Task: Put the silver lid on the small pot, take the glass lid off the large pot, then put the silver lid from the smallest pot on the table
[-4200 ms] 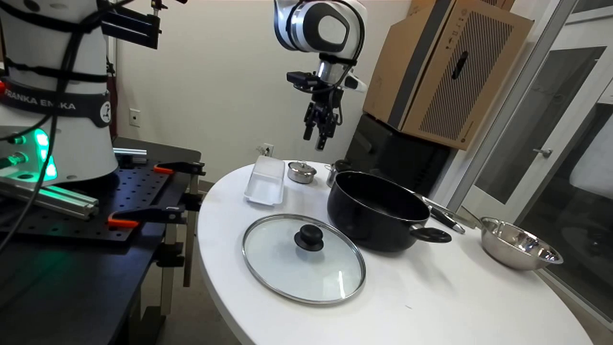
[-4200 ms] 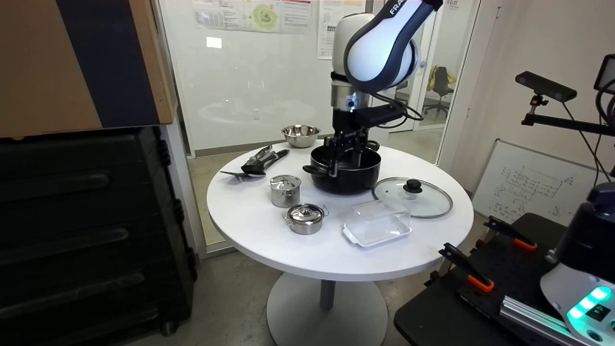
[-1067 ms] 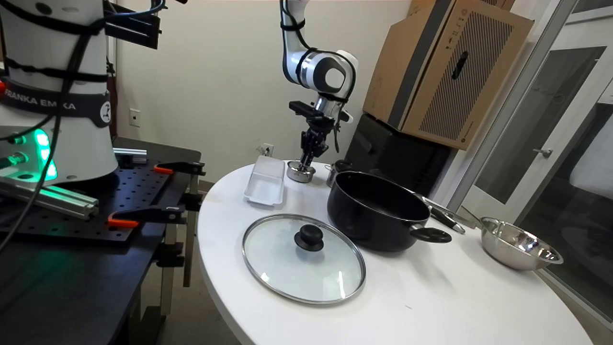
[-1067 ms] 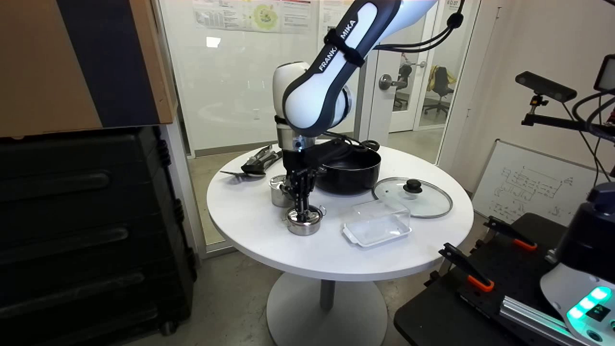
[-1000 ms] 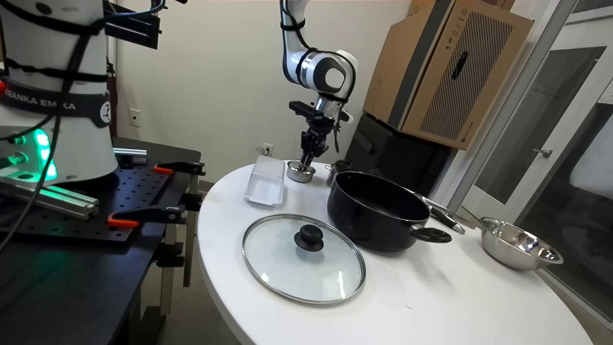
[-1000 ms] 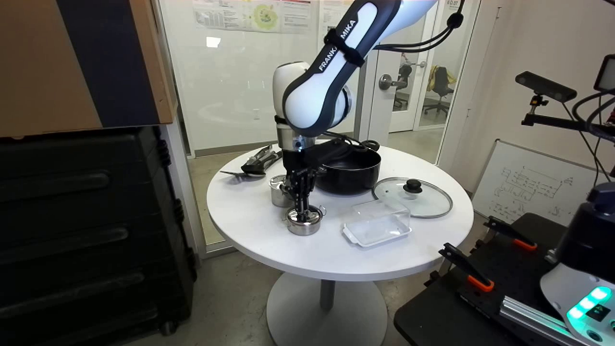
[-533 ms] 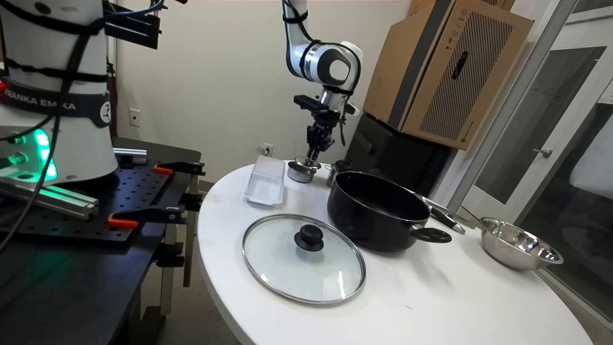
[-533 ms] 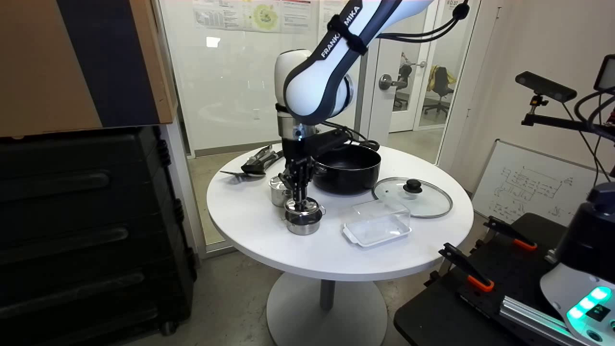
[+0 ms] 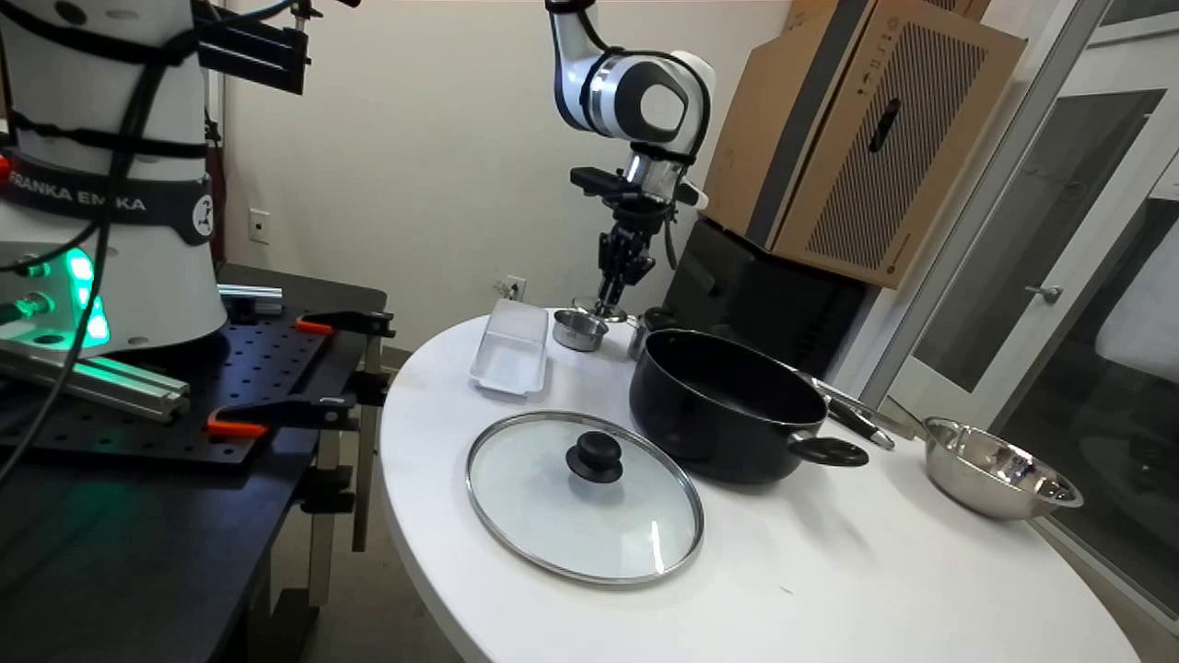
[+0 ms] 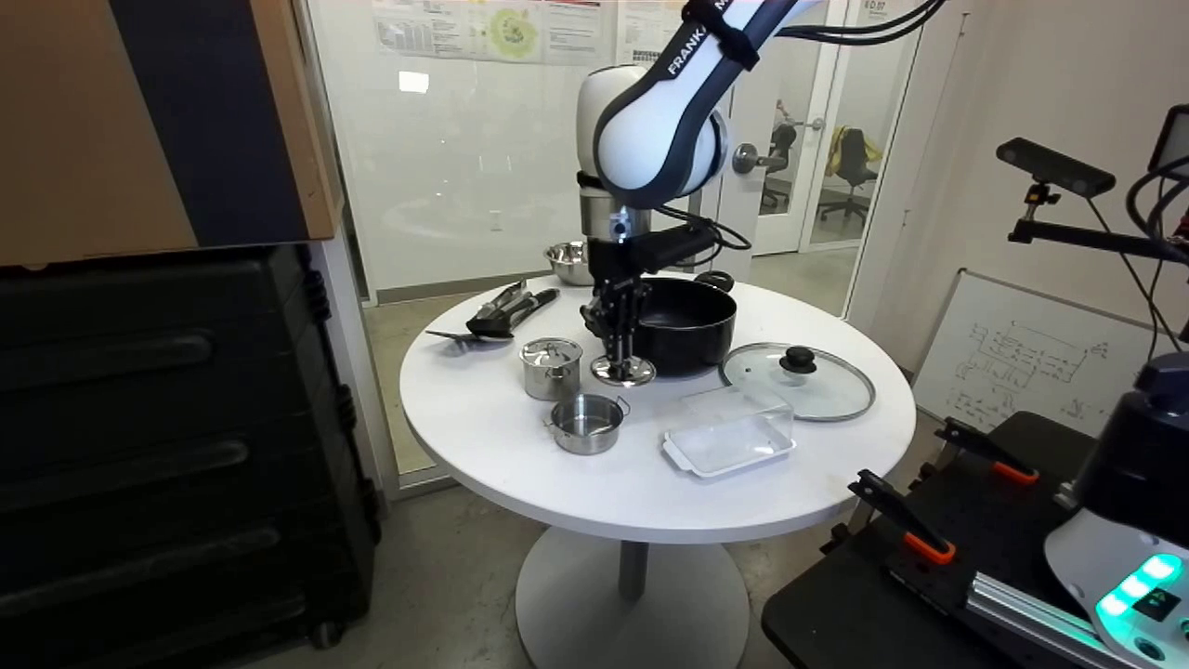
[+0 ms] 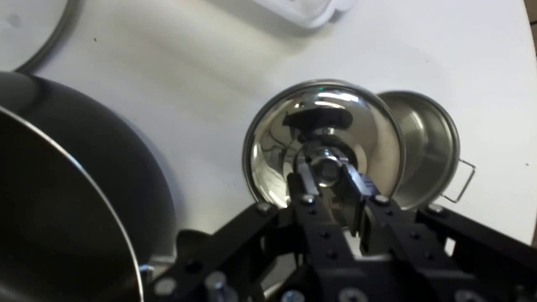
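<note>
White and round, the table (image 9: 792, 562) is the broadest thing in front of me. On it stands the large pot (image 9: 709, 424), black and uncovered, its inside in deep shadow. Just beside it the glass lid (image 9: 543, 516) lies flat on the table, black knob (image 9: 597, 453) upward, already off the pot. Near that lid I have a white dish (image 10: 729, 451) with a clear cover (image 10: 734, 407), and well apart from it, in both exterior views, a steel bowl (image 9: 999, 470). A shiny canister (image 10: 552, 373) stands upright on the table, near the small pot (image 10: 587, 441) — that one is uncovered, and from the wrist I look partly down into its metal inside.

Slighter again is the silver lid (image 11: 373, 136). I hold it in the air, off the small pot and apart from the table, though in the wrist view it hides part of the small pot's rim. In an exterior view it shows between the canister and the large pot. My gripper (image 11: 326, 165) is clamped on its little knob (image 11: 328, 171) — pinching the metal from two sides.
</note>
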Robot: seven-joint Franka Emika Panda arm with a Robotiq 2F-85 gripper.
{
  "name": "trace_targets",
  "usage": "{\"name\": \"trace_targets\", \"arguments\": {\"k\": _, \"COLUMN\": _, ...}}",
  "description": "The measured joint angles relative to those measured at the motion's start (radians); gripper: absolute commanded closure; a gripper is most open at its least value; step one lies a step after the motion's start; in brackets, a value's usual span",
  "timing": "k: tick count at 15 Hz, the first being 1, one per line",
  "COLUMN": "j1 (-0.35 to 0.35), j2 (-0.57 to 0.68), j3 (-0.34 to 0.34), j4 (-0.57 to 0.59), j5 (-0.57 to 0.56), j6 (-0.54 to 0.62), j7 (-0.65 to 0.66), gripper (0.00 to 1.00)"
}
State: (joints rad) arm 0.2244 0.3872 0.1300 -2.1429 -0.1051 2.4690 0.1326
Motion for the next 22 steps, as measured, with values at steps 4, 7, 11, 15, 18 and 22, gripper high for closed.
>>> {"name": "trace_targets", "arguments": {"k": 4, "j1": -0.033, "j2": -0.017, "j3": -0.028, "j4": -0.085, "j5": -0.001, "j6": 0.003, "j7": 0.002, "gripper": 0.95}}
{"name": "trace_targets", "arguments": {"k": 7, "j1": -0.051, "j2": -0.022, "j3": -0.064, "j4": -0.118, "j5": -0.001, "j6": 0.027, "j7": 0.010, "gripper": 0.95}}
{"name": "trace_targets", "arguments": {"k": 11, "j1": -0.063, "j2": -0.024, "j3": -0.098, "j4": -0.133, "j5": -0.004, "j6": 0.054, "j7": 0.025, "gripper": 0.95}}
{"name": "trace_targets", "arguments": {"k": 15, "j1": -0.051, "j2": -0.015, "j3": -0.100, "j4": -0.155, "j5": -0.021, "j6": 0.078, "j7": 0.050, "gripper": 0.95}}
{"name": "trace_targets", "arguments": {"k": 18, "j1": -0.022, "j2": 0.011, "j3": -0.111, "j4": -0.169, "j5": -0.065, "j6": 0.125, "j7": 0.109, "gripper": 0.95}}
{"name": "trace_targets", "arguments": {"k": 22, "j1": 0.035, "j2": 0.051, "j3": -0.164, "j4": -0.171, "j5": -0.136, "j6": 0.195, "j7": 0.200, "gripper": 0.95}}
